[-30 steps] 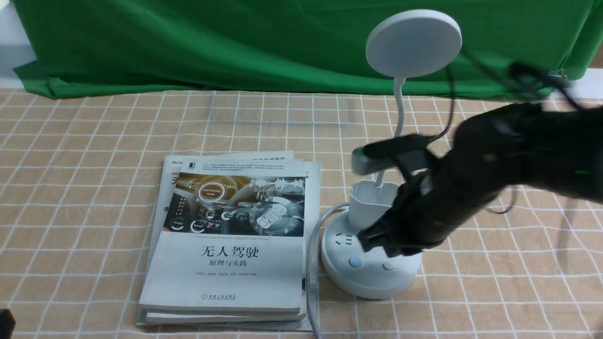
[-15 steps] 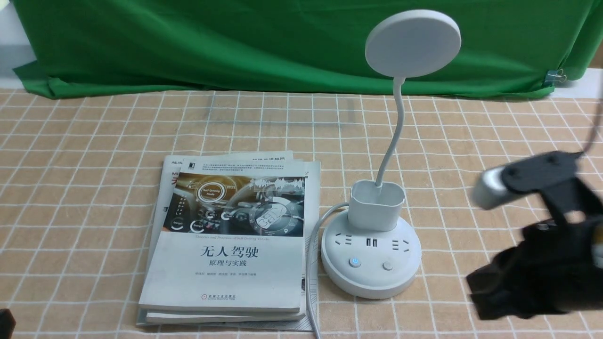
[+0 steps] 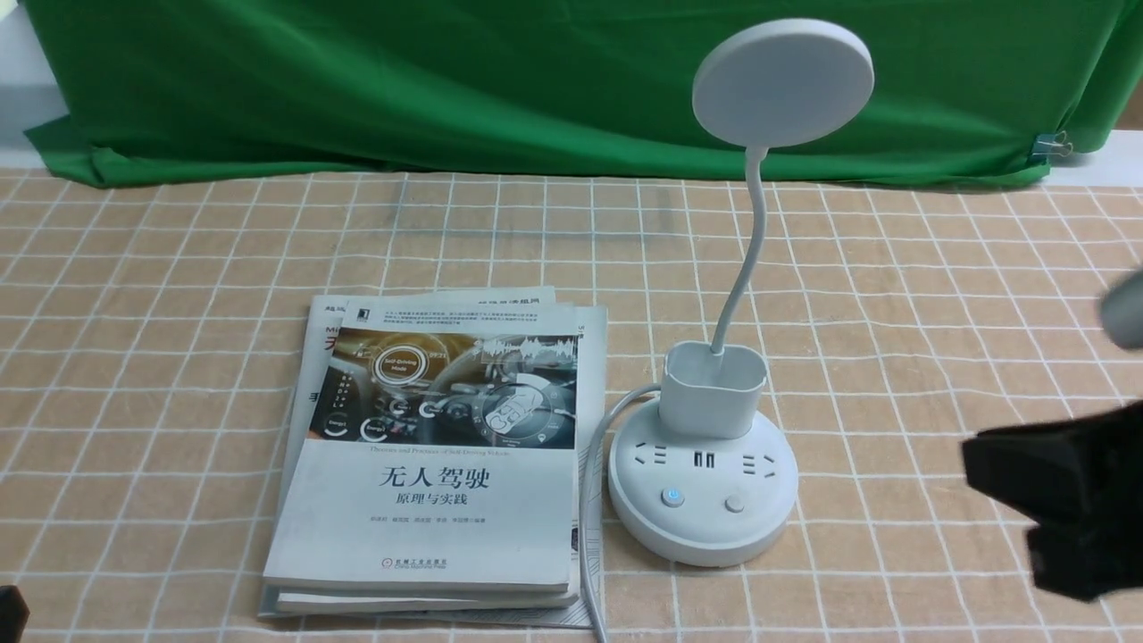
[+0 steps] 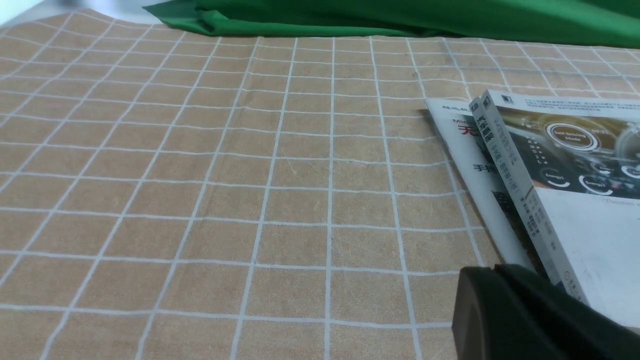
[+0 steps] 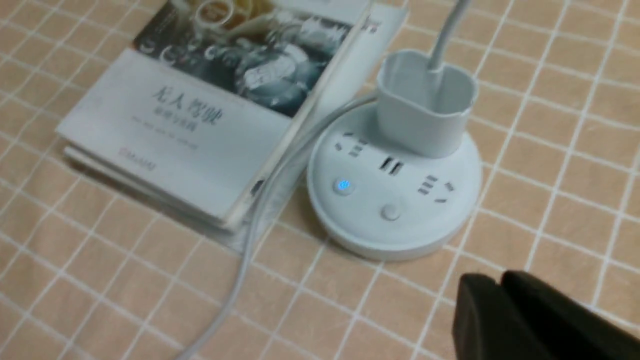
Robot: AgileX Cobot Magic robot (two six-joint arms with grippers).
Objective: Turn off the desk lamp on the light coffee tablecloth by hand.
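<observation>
The right hand (image 5: pixel 502 280), closed and empty, stands apart at four o'clock from the unlit desk lamp (image 3: pixel 704 500). Switch-off appears done; the next move is probably withdrawal. Tan gridded tablecloth (image 3: pixel 857 357) beneath; green backdrop (image 3: pixel 536 89) at twelve. Left hand (image 4: pixel 500 280): closed.

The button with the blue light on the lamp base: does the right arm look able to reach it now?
Probably yes: the right gripper is beside the lamp, and nothing covers the blue-lit button.
</observation>
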